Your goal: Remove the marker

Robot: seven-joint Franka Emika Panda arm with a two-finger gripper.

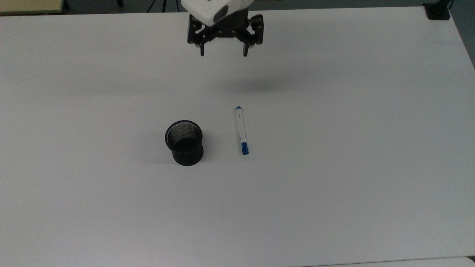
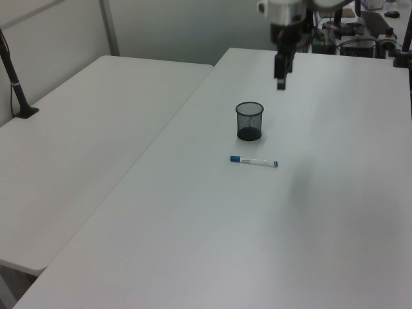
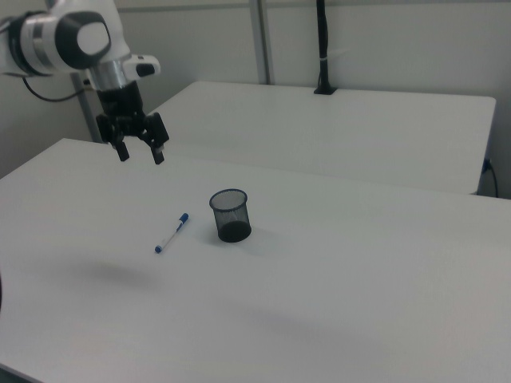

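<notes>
Marker (image 1: 241, 130) lies flat on the white worktop (image 1: 334, 167), blue cap toward the top view's bottom edge, small blue plug at the far end. Black mesh cup (image 1: 184, 142) stands upright just beside it, on the top view's left; the two are apart, not touching. In the right view the marker (image 3: 172, 232) sits to the left of the cup (image 3: 230, 215).

Gripper (image 1: 223, 50) hangs in the air well above and away from both, jaws spread wide and holding nothing. Open worktop lies between it and the marker. A second white table (image 2: 84, 129) adjoins along the left view's left.
</notes>
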